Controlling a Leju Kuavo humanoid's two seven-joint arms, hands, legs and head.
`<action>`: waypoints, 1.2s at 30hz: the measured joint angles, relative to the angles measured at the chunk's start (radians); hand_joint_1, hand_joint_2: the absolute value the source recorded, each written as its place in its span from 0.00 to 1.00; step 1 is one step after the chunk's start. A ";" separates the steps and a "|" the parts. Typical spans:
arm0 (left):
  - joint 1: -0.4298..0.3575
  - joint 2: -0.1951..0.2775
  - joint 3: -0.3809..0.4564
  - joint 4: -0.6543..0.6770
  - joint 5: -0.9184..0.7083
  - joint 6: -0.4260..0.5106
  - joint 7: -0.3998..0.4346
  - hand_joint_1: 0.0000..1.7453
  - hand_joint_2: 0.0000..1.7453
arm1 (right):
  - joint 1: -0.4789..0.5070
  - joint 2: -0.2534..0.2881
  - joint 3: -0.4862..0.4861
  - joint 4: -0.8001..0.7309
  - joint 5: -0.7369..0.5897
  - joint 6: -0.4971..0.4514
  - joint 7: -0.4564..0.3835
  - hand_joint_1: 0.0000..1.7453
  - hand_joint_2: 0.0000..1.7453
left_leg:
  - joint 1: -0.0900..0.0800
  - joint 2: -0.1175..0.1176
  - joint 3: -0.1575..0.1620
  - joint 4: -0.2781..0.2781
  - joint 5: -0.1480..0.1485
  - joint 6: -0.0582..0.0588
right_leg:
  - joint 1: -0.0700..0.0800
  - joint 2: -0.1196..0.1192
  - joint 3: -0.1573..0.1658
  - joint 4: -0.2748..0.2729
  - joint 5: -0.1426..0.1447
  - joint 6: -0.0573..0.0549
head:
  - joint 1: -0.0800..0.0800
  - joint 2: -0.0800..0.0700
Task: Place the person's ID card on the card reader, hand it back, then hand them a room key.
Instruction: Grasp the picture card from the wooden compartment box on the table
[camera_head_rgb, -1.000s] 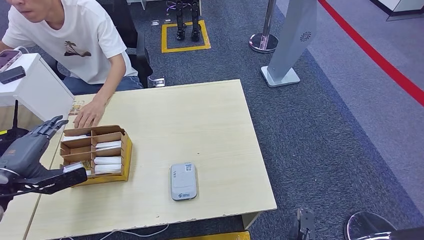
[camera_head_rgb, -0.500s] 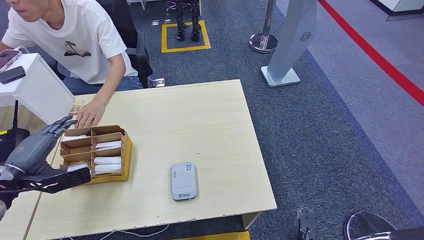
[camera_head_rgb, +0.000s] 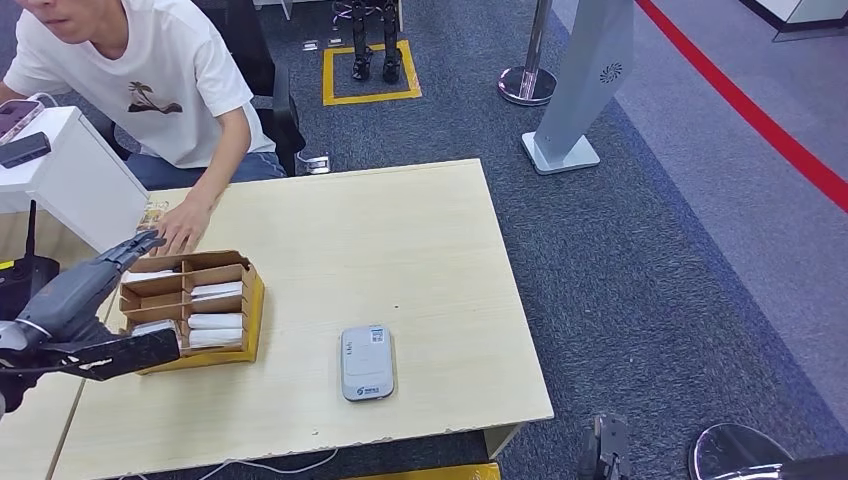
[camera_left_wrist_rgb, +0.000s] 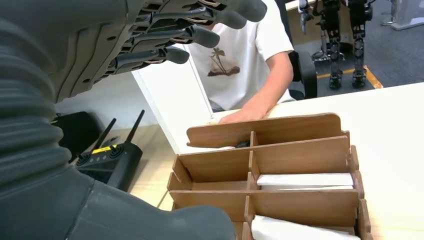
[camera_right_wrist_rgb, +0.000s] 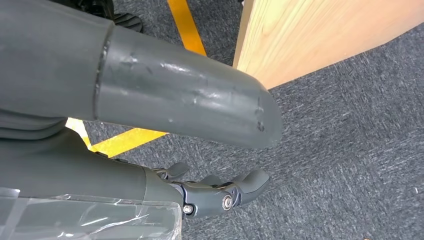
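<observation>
Head view: the left hand (camera_head_rgb: 85, 285) hovers above the far left corner of the wooden divided box (camera_head_rgb: 193, 305), fingers extended and apart, grasping nothing. White room key cards (camera_head_rgb: 215, 322) lie in the box's compartments. The person's hand (camera_head_rgb: 178, 228) rests flat on the surface (camera_head_rgb: 400, 250) just beyond the box; whether the ID card lies under it cannot be told. The grey card reader (camera_head_rgb: 367, 362) sits near the front edge, well apart from the box. Right wrist view: the right hand (camera_right_wrist_rgb: 220, 192) hangs beside the surface over carpet, fingers curled, holding nothing.
</observation>
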 joint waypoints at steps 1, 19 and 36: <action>-0.001 0.003 -0.001 0.000 0.008 -0.002 0.001 0.00 1.00 | -0.001 0.000 0.000 0.000 0.000 0.000 0.000 0.00 0.00 | 0.000 0.000 0.000 0.000 0.000 0.000 | 0.000 0.000 0.000 0.000 0.000 0.000 | 0.000 0.000; -0.014 0.017 -0.033 0.000 -0.009 0.050 0.017 0.00 1.00 | -0.008 0.000 -0.005 0.000 -0.001 0.000 -0.001 0.00 0.00 | 0.000 0.000 0.000 0.000 0.000 0.000 | 0.000 0.000 0.000 0.000 0.000 0.000 | 0.000 0.000; 0.159 -0.033 -0.059 -0.032 -0.096 0.175 -0.010 0.00 1.00 | -0.006 0.000 -0.018 0.000 -0.022 0.000 -0.018 0.00 0.00 | 0.000 0.000 0.000 0.000 0.000 0.000 | 0.000 0.000 0.000 0.000 0.000 0.000 | 0.000 0.000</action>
